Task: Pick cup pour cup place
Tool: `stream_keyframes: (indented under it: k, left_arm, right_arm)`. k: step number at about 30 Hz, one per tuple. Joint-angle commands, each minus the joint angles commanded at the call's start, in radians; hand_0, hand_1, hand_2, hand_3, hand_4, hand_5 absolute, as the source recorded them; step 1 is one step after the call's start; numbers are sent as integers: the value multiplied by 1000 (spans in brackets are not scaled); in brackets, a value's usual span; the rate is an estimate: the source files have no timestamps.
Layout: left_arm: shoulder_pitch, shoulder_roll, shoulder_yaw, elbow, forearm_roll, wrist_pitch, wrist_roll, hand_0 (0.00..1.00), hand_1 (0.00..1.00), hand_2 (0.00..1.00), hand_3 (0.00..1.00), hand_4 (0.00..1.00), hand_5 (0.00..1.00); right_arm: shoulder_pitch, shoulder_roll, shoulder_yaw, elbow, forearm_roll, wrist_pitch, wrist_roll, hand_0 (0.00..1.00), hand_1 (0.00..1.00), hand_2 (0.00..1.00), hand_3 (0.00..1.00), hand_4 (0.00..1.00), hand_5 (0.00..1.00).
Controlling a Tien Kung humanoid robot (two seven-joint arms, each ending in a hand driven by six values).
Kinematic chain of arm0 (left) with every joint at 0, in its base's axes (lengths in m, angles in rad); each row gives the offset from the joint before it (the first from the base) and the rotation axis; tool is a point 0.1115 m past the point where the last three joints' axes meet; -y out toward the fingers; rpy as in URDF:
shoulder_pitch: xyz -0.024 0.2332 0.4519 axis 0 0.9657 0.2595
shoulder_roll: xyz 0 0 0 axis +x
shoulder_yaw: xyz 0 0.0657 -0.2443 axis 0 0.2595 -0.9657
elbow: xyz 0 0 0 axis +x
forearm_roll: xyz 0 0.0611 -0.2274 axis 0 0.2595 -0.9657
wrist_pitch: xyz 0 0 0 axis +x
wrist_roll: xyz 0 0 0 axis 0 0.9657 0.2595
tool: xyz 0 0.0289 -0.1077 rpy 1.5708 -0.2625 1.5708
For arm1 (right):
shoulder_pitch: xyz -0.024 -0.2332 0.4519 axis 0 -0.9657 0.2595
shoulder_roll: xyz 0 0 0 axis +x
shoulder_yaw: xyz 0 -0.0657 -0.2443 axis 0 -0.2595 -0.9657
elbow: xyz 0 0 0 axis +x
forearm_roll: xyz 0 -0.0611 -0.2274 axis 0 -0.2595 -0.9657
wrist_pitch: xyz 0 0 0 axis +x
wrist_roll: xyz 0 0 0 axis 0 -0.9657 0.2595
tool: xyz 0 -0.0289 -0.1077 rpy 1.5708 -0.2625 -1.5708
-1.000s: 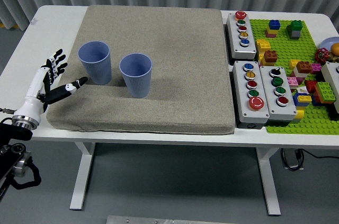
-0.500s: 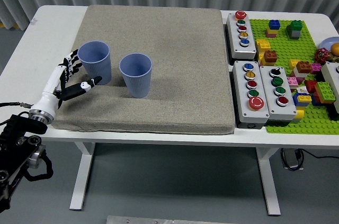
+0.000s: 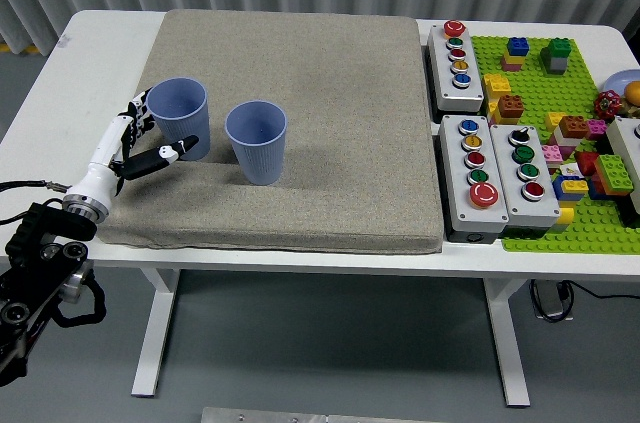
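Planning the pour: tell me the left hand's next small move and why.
Probably close the left hand around the left cup. Its fingers are spread at the cup's left side, thumb under the front, not clearly gripping. The cup stands upright on the mat beside the second cup.

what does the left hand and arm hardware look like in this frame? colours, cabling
The left hand is white with black finger segments and a white-tipped black thumb. It narrows to a silvery wrist ring, then a bulky black arm of rounded joints. A thin dark cable runs off the wrist toward the picture's left edge.
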Motion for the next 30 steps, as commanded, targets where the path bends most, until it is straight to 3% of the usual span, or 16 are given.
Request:
stream_keyframes:
  k: [21, 30]
  left_arm:
    - [-47, -25, 14, 56, -10, 3, -1, 917, 905, 998, 998, 972, 384]
    - [-67, -48, 20, 80, -11, 4, 0, 913, 901, 998, 998, 975, 391]
  right_arm:
    - [11, -1, 2, -2, 5, 3, 3, 682, 628, 584, 575, 2, 189]
    - [14, -2, 6, -2, 1, 5, 2, 682, 628, 585, 575, 2, 193]
